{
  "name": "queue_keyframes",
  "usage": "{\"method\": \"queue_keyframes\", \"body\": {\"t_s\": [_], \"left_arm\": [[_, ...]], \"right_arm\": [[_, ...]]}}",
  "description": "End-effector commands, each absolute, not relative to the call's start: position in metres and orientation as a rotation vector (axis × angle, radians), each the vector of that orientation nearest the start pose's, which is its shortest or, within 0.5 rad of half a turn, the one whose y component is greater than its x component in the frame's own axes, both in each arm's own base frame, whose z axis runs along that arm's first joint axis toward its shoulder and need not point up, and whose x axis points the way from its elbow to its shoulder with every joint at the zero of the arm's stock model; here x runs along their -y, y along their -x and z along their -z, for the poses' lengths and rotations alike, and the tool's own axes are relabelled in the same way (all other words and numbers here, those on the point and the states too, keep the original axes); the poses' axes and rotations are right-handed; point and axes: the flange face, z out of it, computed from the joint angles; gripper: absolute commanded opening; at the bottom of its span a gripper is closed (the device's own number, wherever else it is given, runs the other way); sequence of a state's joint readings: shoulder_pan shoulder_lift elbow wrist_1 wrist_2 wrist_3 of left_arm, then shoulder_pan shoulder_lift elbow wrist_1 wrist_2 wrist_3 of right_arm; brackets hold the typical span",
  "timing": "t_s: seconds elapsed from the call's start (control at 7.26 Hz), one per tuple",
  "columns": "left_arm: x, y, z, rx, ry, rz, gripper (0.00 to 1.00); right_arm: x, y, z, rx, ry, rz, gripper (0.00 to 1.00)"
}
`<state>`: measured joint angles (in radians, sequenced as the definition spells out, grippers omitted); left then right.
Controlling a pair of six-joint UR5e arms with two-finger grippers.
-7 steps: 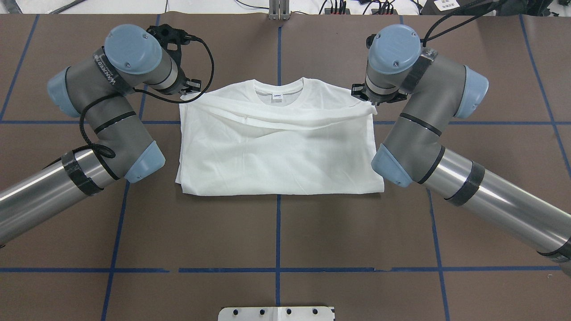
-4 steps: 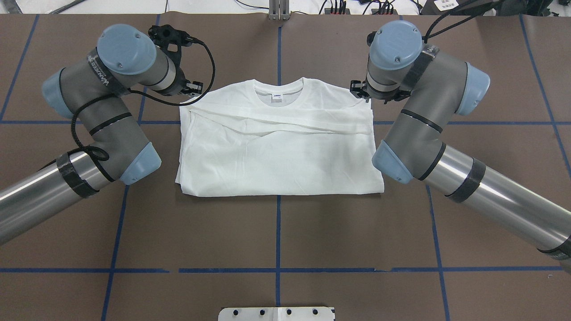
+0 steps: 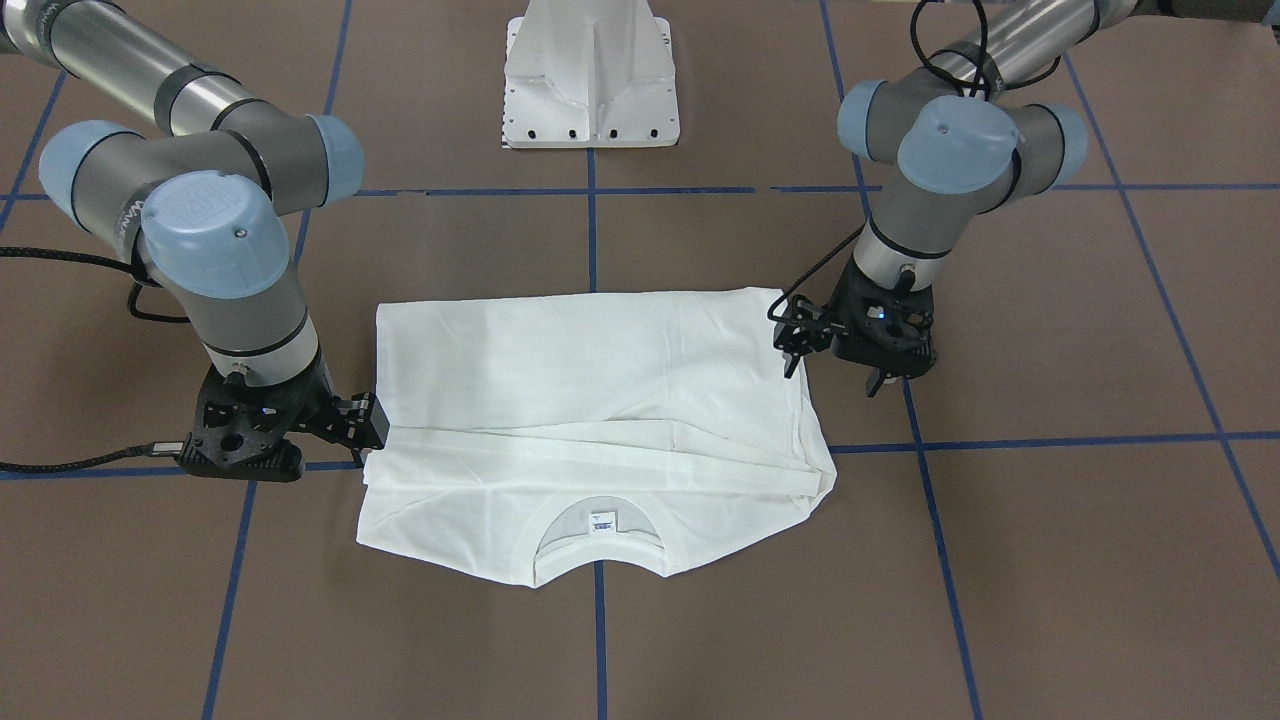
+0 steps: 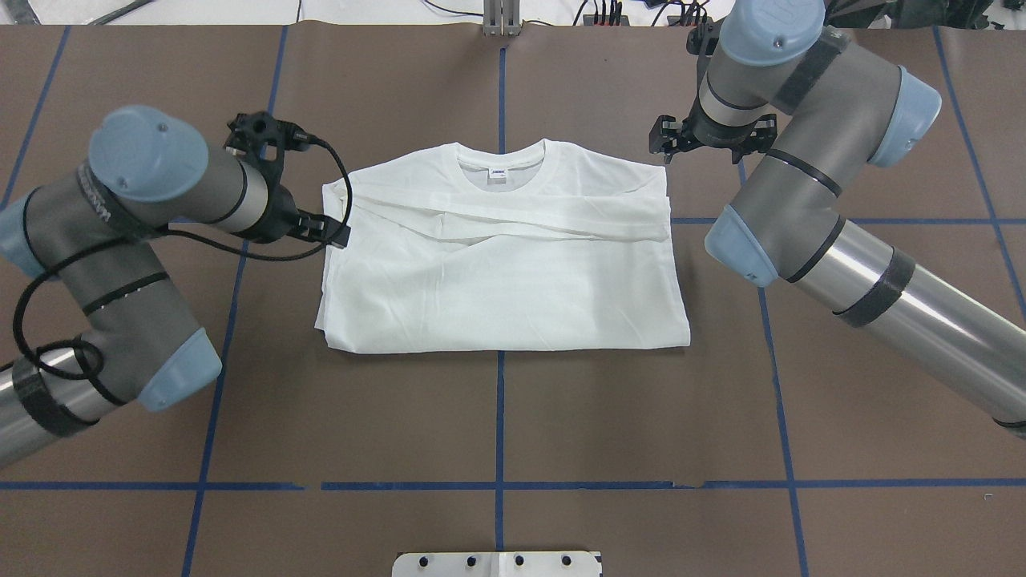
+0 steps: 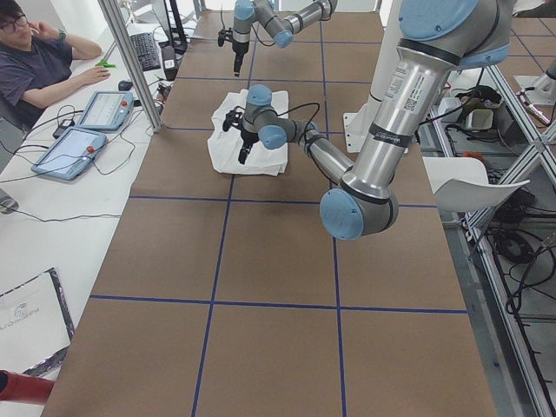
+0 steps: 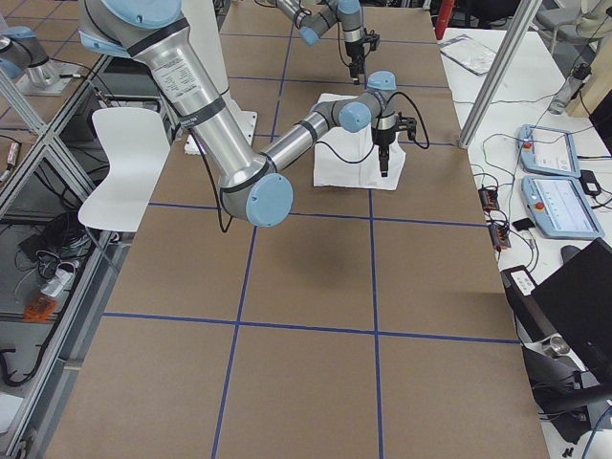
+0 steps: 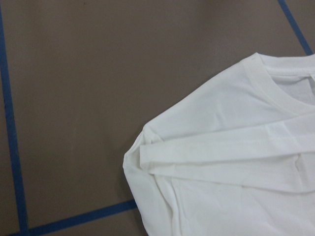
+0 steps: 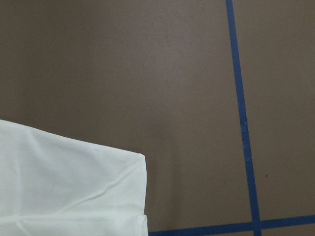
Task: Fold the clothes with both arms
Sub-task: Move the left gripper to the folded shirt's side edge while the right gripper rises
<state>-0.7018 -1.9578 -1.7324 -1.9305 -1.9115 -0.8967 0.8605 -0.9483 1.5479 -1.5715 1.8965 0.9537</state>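
The white shirt (image 4: 505, 280) lies folded flat on the brown table, collar away from the robot, with a sleeve band folded across below the collar. It also shows as the shirt (image 3: 590, 380). My left gripper (image 4: 323, 231) hovers at the shirt's left edge just below the shoulder, open and holding nothing. It is on the right in the front-facing view as the left gripper (image 3: 893, 380). My right gripper (image 4: 704, 148) hangs off the right shoulder corner, open and empty, also seen as the right gripper (image 3: 368, 428). Both wrist views show part of the shirt, no fingers.
Blue tape lines (image 4: 499, 417) grid the table. The white pedestal base (image 3: 590, 80) stands at the robot's side. A person (image 5: 35, 61) sits at a side desk with tablets (image 5: 100, 109). The robot's white base (image 6: 120, 153) stands beside the table.
Both grippers have let go of the shoulder corners and the lifted fold has settled flat. The left gripper moved back along the shirt's left edge; the right gripper moved away past the right shoulder.
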Motion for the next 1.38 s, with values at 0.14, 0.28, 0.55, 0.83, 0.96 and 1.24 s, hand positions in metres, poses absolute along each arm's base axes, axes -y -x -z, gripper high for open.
{"method": "queue_keyframes", "body": {"t_s": [0.14,0.28,0.55,0.83,0.96,1.24], "left_arm": [[0.418,-0.448,-0.371,-0.974,-0.264,-0.150,1.00],[0.411,-0.452,-0.366,-0.988,-0.250,-0.144,0.97],[0.393,-0.469,-0.360,-1.010,-0.201,-0.117,0.49],[0.391,-0.470,-0.358,-1.012,-0.199,-0.115,0.00],[0.391,-0.470,-0.356,-1.016,-0.197,-0.106,0.00],[0.389,-0.462,-0.346,-1.031,-0.210,-0.106,0.00]], "right_arm": [[0.602,0.382,-0.306,0.656,-0.171,-0.133,1.00],[0.602,0.382,-0.305,0.657,-0.172,-0.133,1.00],[0.602,0.382,-0.306,0.656,-0.173,-0.133,1.00],[0.601,0.382,-0.306,0.656,-0.173,-0.133,1.00],[0.601,0.382,-0.306,0.656,-0.173,-0.134,1.00],[0.600,0.381,-0.304,0.659,-0.178,-0.134,1.00]]}}
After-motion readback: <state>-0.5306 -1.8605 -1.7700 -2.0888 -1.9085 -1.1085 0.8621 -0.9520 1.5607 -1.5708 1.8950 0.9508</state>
